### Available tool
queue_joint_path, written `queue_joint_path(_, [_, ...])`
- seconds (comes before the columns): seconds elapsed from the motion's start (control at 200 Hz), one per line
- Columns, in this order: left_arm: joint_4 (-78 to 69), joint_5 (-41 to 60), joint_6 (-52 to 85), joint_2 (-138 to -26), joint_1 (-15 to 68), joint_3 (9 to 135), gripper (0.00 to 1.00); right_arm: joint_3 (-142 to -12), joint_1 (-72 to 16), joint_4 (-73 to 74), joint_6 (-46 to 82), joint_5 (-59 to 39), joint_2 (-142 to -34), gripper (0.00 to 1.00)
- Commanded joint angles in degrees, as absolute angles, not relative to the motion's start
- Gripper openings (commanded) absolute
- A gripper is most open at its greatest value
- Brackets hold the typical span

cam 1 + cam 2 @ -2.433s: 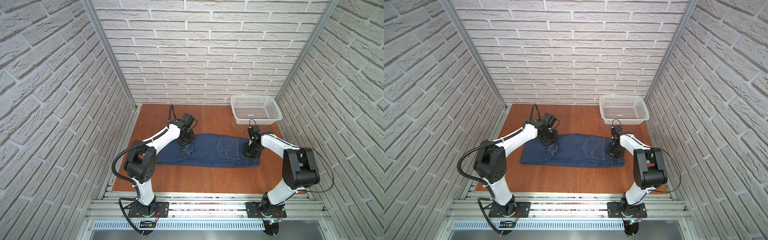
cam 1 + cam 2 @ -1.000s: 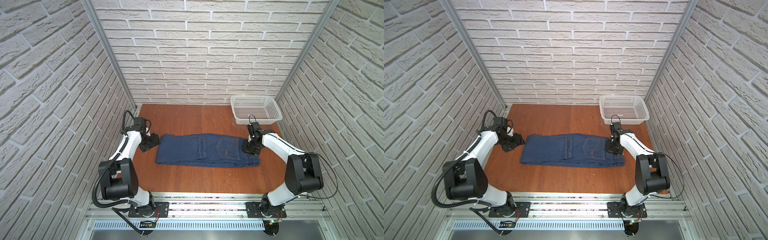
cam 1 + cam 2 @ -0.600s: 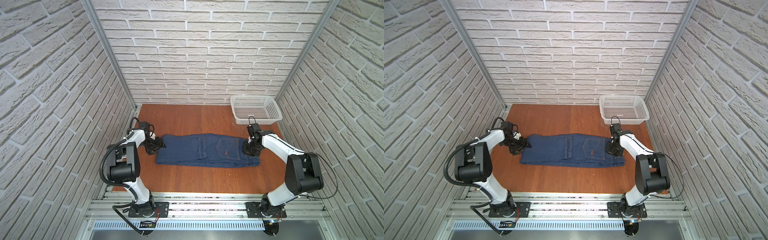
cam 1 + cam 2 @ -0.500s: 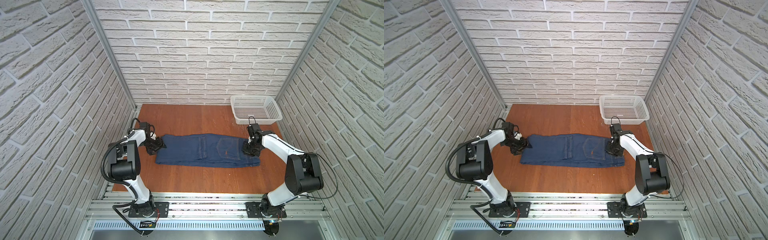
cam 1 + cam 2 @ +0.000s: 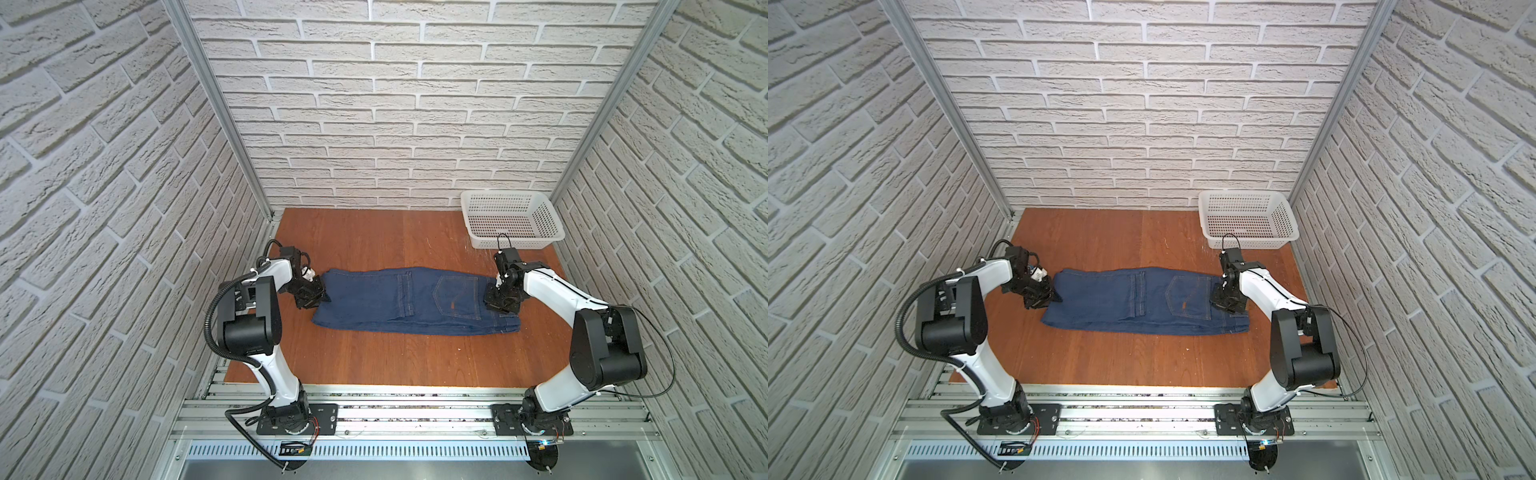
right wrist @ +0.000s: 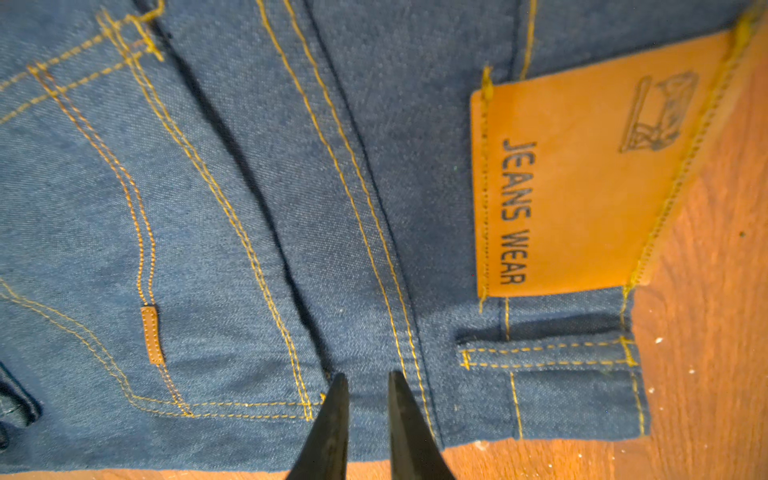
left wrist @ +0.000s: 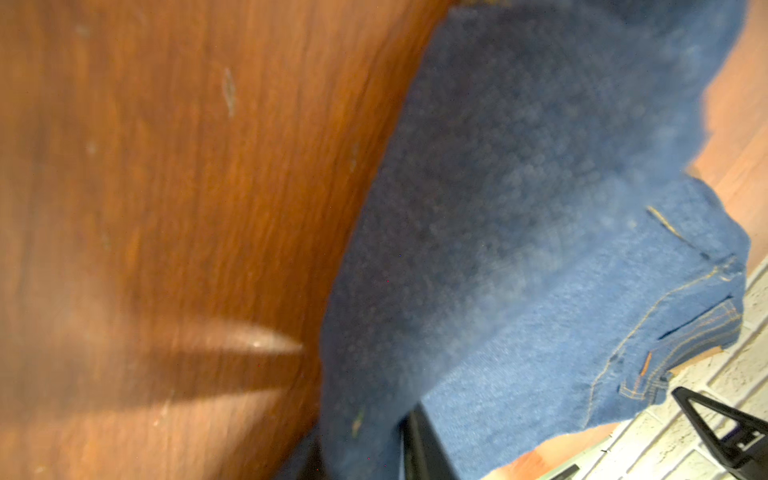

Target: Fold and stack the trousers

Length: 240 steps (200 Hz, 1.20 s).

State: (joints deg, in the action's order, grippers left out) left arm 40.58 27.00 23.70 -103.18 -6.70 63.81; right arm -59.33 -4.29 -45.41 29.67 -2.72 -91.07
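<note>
The fold is being carried on. The long dark blue denim jeans (image 5: 399,303) are lying as a flat, doubled band across the middle of the brown wooden table (image 5: 374,361), with the waist end on the right.

The left pincer (image 5: 323,296) is sitting at the band's left end. In the left wrist view denim is running between its dark fingers (image 7: 419,440), so it is looking clamped on that edge. The right pincer (image 5: 498,306) is holding its tips, drawn nearly together, just over the denim near the tan waistband patch (image 6: 582,178).

The next move is likely calling for the left end to be drawn further left, away from the waist, with the layers kept flat. The white perforated plastic basket (image 5: 515,243) is standing well apart in the far right corner.

Blur is spoiling the left wrist view and hiding how many layers are caught.
</note>
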Motion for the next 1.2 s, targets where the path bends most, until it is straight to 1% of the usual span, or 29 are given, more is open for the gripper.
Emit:
queue_joint_path(0.0, [42.96,27.12,22.59,-99.35,-6.63,63.43,0.05,-58.45,-4.67,-44.73,29.62,-3.15,-89.74,0.21])
queue_joint_path(0.04, [43.5,26.43,22.44,-98.4,-6.63,63.59,0.0,-58.45,-4.65,-44.65,29.62,-3.25,-89.74,0.21])
queue_joint_path(0.235, [47.49,19.33,21.38,-94.03,-7.04,65.04,0.0,-58.05,-4.67,-44.4,30.05,-3.93,-89.22,0.21])
queue_joint_path(0.53, [58.84,-2.8,18.12,-91.99,-8.73,71.44,0.0,-58.27,-4.66,-43.81,30.31,-5.39,-88.42,0.21])
queue_joint_path(0.735, [63.2,-12.43,17.4,-89.67,-12.4,77.13,0.0,-57.92,-4.66,-41.08,29.84,-8.55,-89.08,0.21])
queue_joint_path(0.82, [63.85,-14.43,17.27,-89.34,-13.07,78.65,0.0,-57.37,-4.75,-38.62,29.53,-11.59,-89.34,0.21])
queue_joint_path(0.91, [64.5,-15.71,17.16,-89.82,-13.1,79.97,0.0,-56.84,-4.98,-35.2,29.15,-16.92,-89.9,0.22])
queue_joint_path(1.015, [64.0,-12.42,17.4,-89.45,-12.58,80.35,0.0,-56.51,-6.4,-31.75,28.75,-21.81,-90.58,0.25])
queue_joint_path(1.195, [62.78,-4.11,18.71,-85.92,-10.54,80.07,0.0,-55.6,-9.27,-28.1,29.0,-24.88,-90.62,0.29])
